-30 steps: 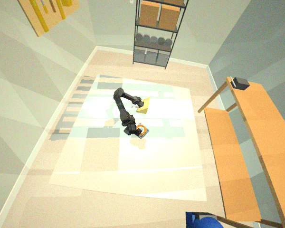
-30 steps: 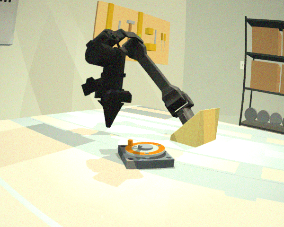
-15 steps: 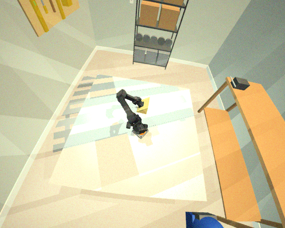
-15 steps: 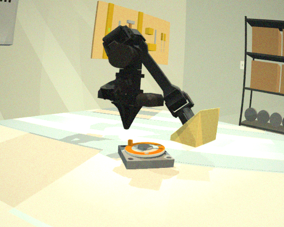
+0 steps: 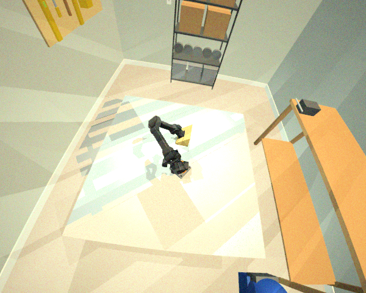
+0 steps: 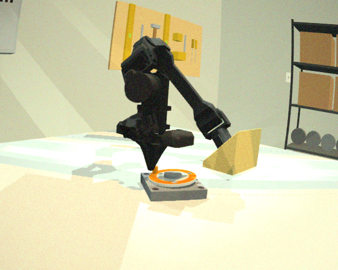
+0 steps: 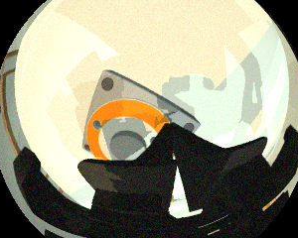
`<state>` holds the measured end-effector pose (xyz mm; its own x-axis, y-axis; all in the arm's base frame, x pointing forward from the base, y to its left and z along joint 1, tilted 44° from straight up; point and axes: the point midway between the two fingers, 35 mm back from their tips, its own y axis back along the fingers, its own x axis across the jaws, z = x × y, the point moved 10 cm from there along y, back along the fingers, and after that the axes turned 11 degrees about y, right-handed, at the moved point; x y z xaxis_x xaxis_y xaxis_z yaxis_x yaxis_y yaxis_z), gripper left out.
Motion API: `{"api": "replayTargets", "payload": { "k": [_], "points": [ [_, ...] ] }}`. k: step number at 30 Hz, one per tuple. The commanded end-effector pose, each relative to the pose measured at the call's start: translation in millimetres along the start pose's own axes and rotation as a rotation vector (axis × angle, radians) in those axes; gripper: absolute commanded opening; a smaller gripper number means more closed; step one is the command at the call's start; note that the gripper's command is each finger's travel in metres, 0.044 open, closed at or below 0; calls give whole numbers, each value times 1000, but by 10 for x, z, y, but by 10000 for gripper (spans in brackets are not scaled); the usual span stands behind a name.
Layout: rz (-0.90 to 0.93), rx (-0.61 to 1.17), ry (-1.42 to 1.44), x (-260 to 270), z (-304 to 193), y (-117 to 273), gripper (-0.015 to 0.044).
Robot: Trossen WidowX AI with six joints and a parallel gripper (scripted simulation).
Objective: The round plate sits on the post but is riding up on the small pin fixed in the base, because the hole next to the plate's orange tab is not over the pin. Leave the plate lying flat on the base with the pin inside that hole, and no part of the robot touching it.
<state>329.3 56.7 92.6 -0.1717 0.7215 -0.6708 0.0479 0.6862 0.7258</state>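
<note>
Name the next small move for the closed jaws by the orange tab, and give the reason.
Probably push the orange tab sideways with the shut, empty gripper, turning the round plate about the post. The tip sits right at the tab, the plate lies on the grey base, and the pin cannot be seen from here.
</note>
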Motion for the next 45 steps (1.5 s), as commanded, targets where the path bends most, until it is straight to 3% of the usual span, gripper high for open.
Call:
{"api": "replayTargets", "payload": {
  "k": [1, 45],
  "points": [
    [-4, 1, 7, -12, -46, -11, 0],
    [-3, 3, 9, 118, -533, -16, 0]
  ]
}}
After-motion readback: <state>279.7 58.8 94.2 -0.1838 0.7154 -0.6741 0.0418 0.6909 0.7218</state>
